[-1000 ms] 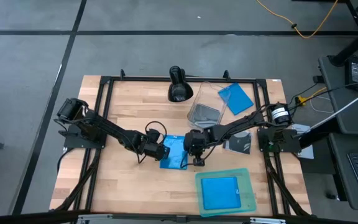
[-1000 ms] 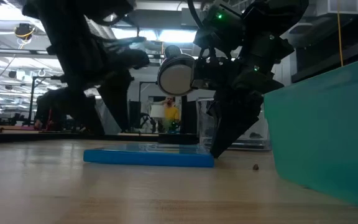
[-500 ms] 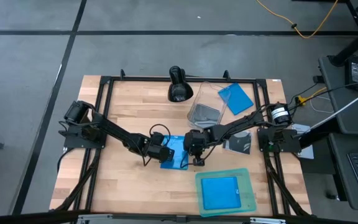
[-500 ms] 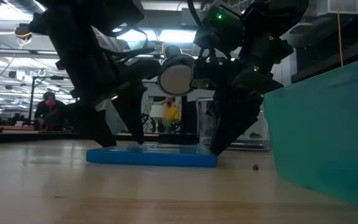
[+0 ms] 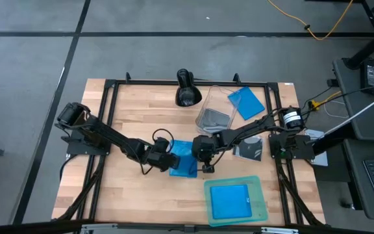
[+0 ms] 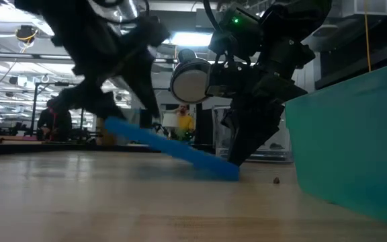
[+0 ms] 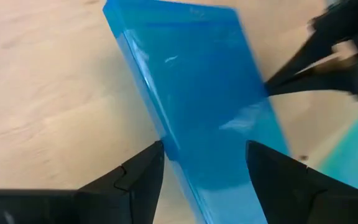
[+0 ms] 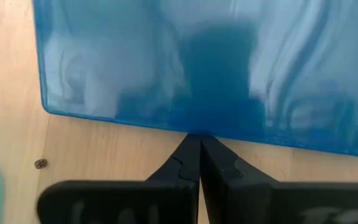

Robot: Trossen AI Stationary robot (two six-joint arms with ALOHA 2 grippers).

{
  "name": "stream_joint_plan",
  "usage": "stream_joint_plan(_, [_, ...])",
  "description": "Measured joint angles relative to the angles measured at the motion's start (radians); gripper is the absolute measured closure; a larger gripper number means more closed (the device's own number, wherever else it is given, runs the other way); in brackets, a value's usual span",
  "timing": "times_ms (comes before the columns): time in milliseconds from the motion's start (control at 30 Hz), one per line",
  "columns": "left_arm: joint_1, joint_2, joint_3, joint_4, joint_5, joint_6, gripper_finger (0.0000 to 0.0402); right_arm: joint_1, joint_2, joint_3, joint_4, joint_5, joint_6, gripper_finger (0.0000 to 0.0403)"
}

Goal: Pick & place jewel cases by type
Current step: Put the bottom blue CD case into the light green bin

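Pale wooden table (image 5: 128, 188) in a workshop, seen from above and level. At centre, a blue jewel case (image 6: 173, 151) tilted, one long edge lifted, the opposite edge on the wood. Left gripper (image 7: 204, 168) straddling the raised edge, fingers wide apart on it. Right gripper (image 8: 199, 155) closed, tips against the low edge. Nearby, a teal tray (image 5: 260, 205) holding another blue case (image 5: 230, 201); a third blue case (image 5: 246, 103) apparently leaning on a clear tub (image 5: 214, 107).

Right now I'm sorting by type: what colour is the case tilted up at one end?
Bright blue case; the left wrist view shows it best.
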State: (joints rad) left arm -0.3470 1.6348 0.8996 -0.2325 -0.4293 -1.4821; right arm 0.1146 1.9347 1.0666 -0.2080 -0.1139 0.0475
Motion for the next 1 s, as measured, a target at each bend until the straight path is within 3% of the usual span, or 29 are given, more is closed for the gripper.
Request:
stream_joint_plan(233, [-0.004, -0.008, 0.013, 0.178, 0.002, 0.056, 0.0188, -0.001, 0.002, 0.003, 0.034, 0.005, -0.002, 0.0397])
stream_joint_plan(500, [0.049, 0.032, 0.009, 0.134, 0.032, 0.055, 0.0204, -0.002, 0.003, 0.002, 0.040, -0.009, 0.000, 0.0397])
stream_joint_plan(633, [0.062, 0.034, 0.008, 0.090, 0.036, 0.054, 0.0248, -0.003, 0.003, 0.002, 0.038, -0.013, 0.000, 0.0397])
stream_joint_plan(900, [0.035, 0.010, 0.012, 0.012, 0.037, -0.005, 0.0375, -0.002, -0.015, 0.001, 0.025, -0.020, 0.000, 0.0397])
stream_joint_plan(1000, [0.013, -0.030, 0.011, -0.036, 0.023, -0.005, 0.0391, -0.002, -0.059, 0.004, 0.009, -0.014, -0.002, 0.0397])
